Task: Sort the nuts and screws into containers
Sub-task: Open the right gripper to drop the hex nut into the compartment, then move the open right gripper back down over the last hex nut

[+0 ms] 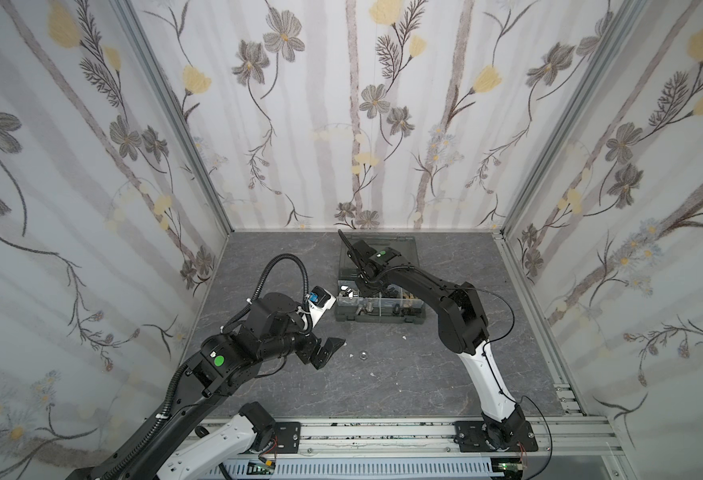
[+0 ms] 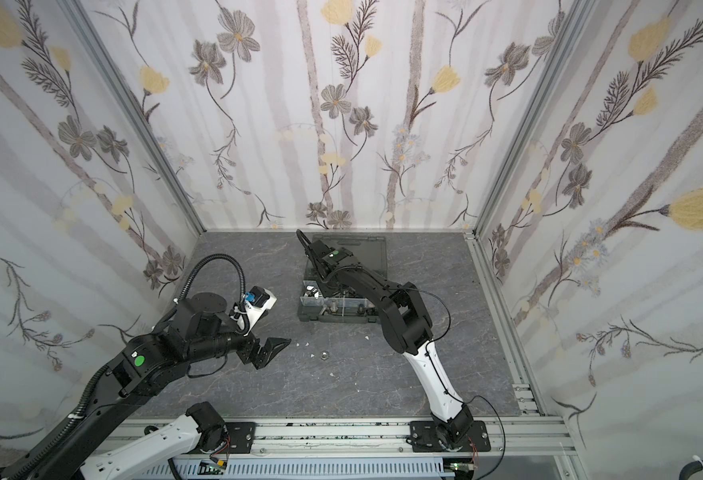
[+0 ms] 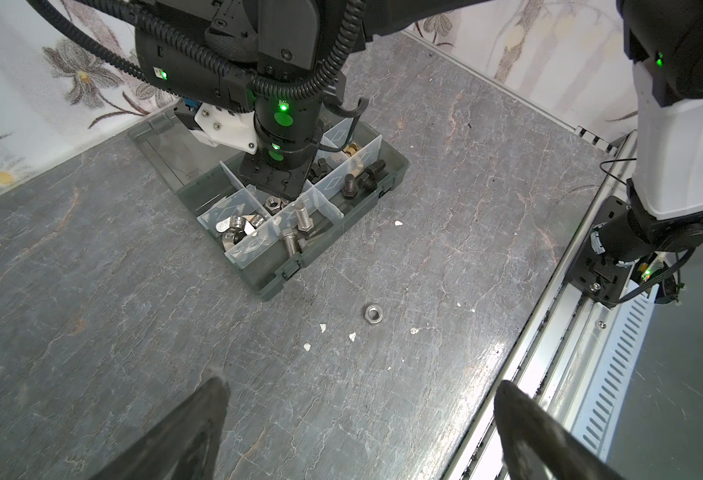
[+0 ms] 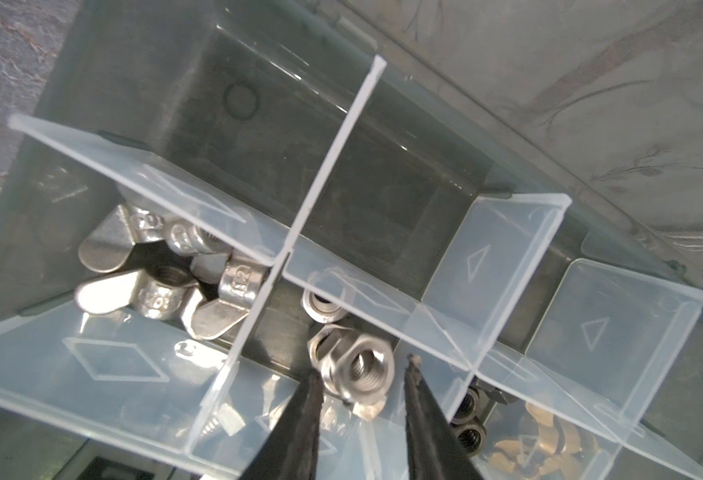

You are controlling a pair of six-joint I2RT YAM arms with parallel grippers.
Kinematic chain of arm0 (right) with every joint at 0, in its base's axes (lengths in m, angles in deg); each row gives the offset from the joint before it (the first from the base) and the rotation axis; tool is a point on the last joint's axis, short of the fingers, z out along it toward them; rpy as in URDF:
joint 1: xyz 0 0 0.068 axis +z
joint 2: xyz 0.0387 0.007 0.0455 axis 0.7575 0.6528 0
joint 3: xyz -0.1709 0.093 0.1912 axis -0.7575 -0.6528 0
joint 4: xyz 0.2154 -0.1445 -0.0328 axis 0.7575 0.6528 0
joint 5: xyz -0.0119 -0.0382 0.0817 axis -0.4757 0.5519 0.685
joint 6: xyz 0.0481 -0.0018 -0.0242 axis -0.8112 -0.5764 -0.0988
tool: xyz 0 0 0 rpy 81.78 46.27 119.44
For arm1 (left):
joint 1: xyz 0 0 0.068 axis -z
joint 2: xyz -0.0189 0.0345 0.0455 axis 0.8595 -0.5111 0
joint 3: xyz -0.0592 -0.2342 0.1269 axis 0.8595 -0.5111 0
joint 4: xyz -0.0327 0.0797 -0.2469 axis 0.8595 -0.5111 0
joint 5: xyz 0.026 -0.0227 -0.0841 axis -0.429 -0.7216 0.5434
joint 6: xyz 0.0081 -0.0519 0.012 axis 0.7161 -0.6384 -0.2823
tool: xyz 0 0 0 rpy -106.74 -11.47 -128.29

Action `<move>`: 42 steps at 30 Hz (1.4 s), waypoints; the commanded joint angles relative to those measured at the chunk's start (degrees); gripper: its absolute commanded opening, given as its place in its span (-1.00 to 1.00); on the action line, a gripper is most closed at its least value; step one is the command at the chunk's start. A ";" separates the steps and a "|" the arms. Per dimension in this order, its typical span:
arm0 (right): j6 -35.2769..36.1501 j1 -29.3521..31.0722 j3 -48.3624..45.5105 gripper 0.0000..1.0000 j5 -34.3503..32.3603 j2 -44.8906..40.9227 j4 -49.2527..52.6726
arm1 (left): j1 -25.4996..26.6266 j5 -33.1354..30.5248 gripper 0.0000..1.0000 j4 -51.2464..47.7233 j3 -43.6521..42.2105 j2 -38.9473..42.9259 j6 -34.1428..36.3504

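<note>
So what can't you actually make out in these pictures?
- In both top views the right arm covers much of the organizer case, hiding what lies inside.
- In a top view the loose nut on the table is too small for detail.
- Right wrist view: the brass pieces are too blurred to tell their shape.

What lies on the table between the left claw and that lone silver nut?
Only bare tabletop and a few white specks separate the left gripper from the nut, per the left wrist view.
</note>
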 commanded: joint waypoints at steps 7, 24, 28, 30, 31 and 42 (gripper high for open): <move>0.06 0.24 -0.35 -0.18 -1.21 -3.42 1.54 | 0.06 -0.59 1.00 0.76 1.16 0.32 0.77; -16.56 10.83 -31.27 0.14 1.33 -25.14 -4.80 | 0.32 -0.95 1.00 -0.05 0.99 1.38 1.07; -20.27 13.49 -36.02 0.15 4.30 -25.74 -7.75 | 0.36 -0.50 1.00 -0.09 0.99 1.38 0.68; -21.67 14.64 -37.77 0.14 5.38 -25.78 -9.45 | 0.30 -0.52 1.00 -0.36 1.12 1.42 0.70; -22.02 15.11 -38.62 0.14 6.07 -25.93 -10.40 | 0.32 -0.57 1.00 -0.51 1.12 1.42 0.68; -25.17 18.61 -43.27 0.10 8.29 -25.13 -14.73 | 0.50 -0.65 1.00 0.34 0.77 1.62 1.22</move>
